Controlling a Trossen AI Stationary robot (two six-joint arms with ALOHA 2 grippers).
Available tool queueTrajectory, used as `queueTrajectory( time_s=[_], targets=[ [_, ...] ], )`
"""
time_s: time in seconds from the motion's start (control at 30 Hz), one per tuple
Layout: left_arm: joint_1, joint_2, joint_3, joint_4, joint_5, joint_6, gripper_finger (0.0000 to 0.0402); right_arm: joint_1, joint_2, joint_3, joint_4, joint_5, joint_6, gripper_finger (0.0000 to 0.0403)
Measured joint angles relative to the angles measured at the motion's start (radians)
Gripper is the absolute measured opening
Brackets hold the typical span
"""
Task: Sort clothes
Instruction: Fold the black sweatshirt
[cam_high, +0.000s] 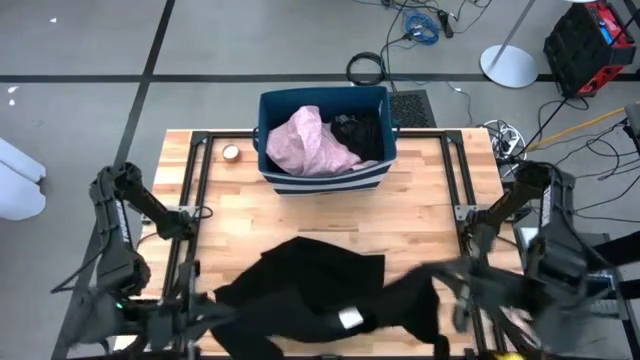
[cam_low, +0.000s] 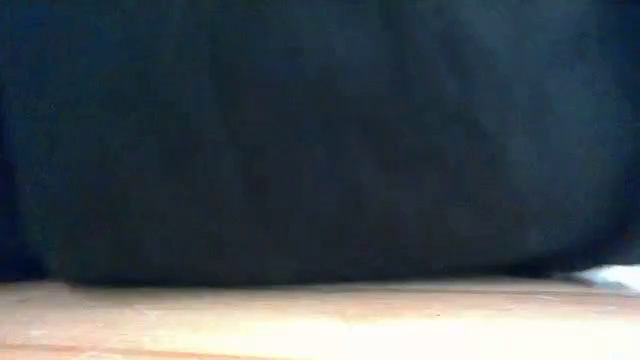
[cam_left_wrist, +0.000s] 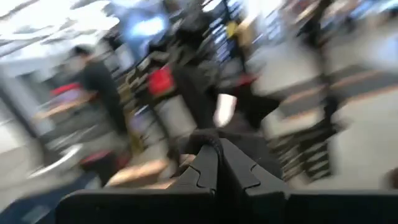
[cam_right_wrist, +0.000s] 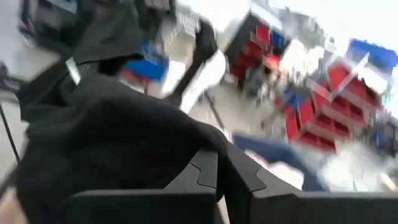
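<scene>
Large black soft garment (cam_high: 320, 285) stretched across the near half of the pale wooden worktop (cam_high: 420, 195), hanging between both arms; a small white label (cam_high: 350, 318) shows on it near the front edge. In the low view the black cloth (cam_low: 320, 140) fills nearly the whole frame, with a strip of wood below it.

Left gripper (cam_left_wrist: 219, 163) at the near left corner of the worktop, arm folded back with its elbow raised at the left edge. In the left wrist view its jaws are pressed together on a fold of the black garment, which rises up from the fingertips (cam_left_wrist: 205, 168).

Right gripper (cam_right_wrist: 219, 163) at the near right of the worktop, arm bent with its elbow out past the right edge. In the right wrist view its jaws are clenched on black cloth, which bunches in a big mass beside and above the fingers (cam_right_wrist: 239, 177). Both arms blurred in the high view.

Dark blue fabric bin with a white-striped base (cam_high: 322, 178) stands at the far middle of the worktop, well apart from the black garment. Inside it: a crumpled pale pink garment (cam_high: 315, 140) on the left side, a smaller dark piece (cam_high: 362, 130) on the right.

A small round tan object (cam_high: 231, 152) lies on the worktop just left of the bin.
</scene>
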Motion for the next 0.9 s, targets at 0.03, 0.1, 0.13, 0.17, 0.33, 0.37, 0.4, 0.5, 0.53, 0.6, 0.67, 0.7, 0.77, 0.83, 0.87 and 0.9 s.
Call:
queueTrajectory(
  time_s=[0.03, 0.1, 0.13, 0.17, 0.33, 0.37, 0.4, 0.5, 0.53, 0.6, 0.67, 0.7, 0.77, 0.83, 0.87, 0.9],
  targets=[
    [0.006, -0.001, -0.009, -0.046, -0.048, -0.036, 0.0002, -0.03, 0.0, -0.006, -0.086, -0.023, 0.097, 0.0],
    [0.021, -0.001, -0.027, -0.149, -0.115, -0.134, 0.0002, -0.096, 0.0, -0.028, -0.263, -0.067, 0.298, 0.0],
    [0.03, -0.001, -0.034, -0.206, -0.124, -0.202, 0.0002, -0.131, 0.0, -0.045, -0.336, -0.083, 0.392, 0.0],
    [0.041, -0.002, -0.042, -0.267, -0.133, -0.275, 0.0002, -0.168, 0.0, -0.065, -0.39, -0.095, 0.473, 0.0],
    [0.095, -0.006, -0.062, -0.642, -0.135, -0.753, 0.0001, -0.326, 0.0, -0.188, -0.415, -0.189, 0.606, 0.0],
    [0.11, -0.006, -0.074, -0.715, -0.131, -0.853, 0.0001, -0.357, 0.0, -0.214, -0.379, -0.217, 0.598, 0.0],
    [0.123, -0.006, -0.088, -0.777, -0.12, -0.946, 0.0001, -0.389, 0.0, -0.243, -0.331, -0.252, 0.579, 0.0],
    [0.156, -0.004, -0.122, -0.95, -0.062, -1.195, 0.0001, -0.486, 0.0, -0.332, -0.159, -0.403, 0.476, 0.0],
    [0.163, -0.004, -0.126, -0.996, -0.035, -1.266, 0.0001, -0.515, 0.0, -0.362, -0.093, -0.458, 0.439, 0.0],
    [0.183, -0.006, -0.142, -1.068, 0.022, -1.371, 0.0001, -0.57, 0.0, -0.416, 0.028, -0.561, 0.374, 0.0],
    [0.206, -0.006, -0.17, -1.11, 0.069, -1.443, 0.0001, -0.615, 0.0, -0.465, 0.116, -0.648, 0.336, 0.0],
    [0.218, -0.005, -0.191, -1.117, 0.093, -1.479, 0.0001, -0.635, 0.0, -0.488, 0.153, -0.675, 0.325, 0.0],
    [0.241, -0.005, -0.239, -1.121, 0.162, -1.528, 0.0001, -0.676, 0.0, -0.532, 0.206, -0.722, 0.317, 0.0],
    [0.263, -0.005, -0.288, -1.093, 0.231, -1.553, 0.0001, -0.712, 0.0, -0.574, 0.236, -0.763, 0.324, 0.0],
    [0.273, -0.005, -0.314, -1.082, 0.262, -1.553, 0.0001, -0.73, 0.0, -0.594, 0.251, -0.787, 0.336, 0.0],
    [0.282, -0.005, -0.336, -1.061, 0.287, -1.553, 0.0001, -0.746, 0.0, -0.612, 0.266, -0.813, 0.353, 0.0]
  ],
)
